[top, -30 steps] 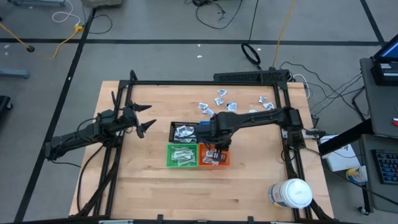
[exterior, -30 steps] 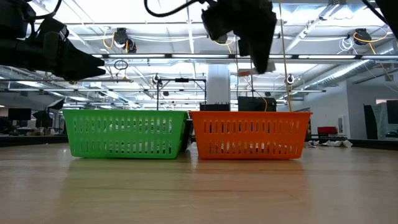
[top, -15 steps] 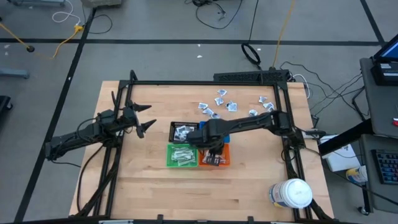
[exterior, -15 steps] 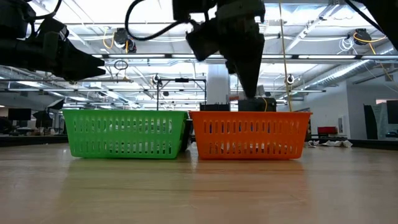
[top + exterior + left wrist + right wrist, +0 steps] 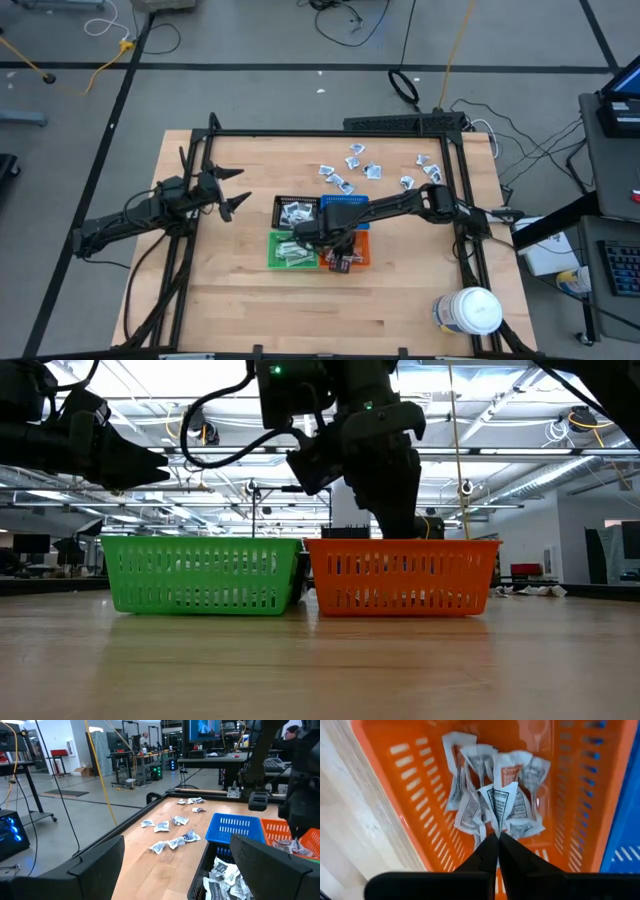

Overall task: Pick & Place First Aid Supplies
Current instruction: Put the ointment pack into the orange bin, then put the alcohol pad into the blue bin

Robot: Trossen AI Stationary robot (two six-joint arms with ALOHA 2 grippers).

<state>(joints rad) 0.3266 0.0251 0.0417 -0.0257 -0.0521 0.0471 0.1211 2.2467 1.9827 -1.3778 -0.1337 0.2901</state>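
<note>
- High view: your right gripper sits over the orange bin; left gripper waits spread, off to the side above the bench.
- Low view: it dips inside the rim; stay low.
- Right wrist view: fingers pinch a folded packet above the pile; release there.

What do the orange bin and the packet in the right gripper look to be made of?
Orange bin: looks like moulded plastic, smooth with a slight sheen, its walls cut with rows of slots. Packet, pinched in the shut right gripper: probably thin paper or foil-backed wrap, matte white with dark print, creased and folded; which one is not clear.
</note>
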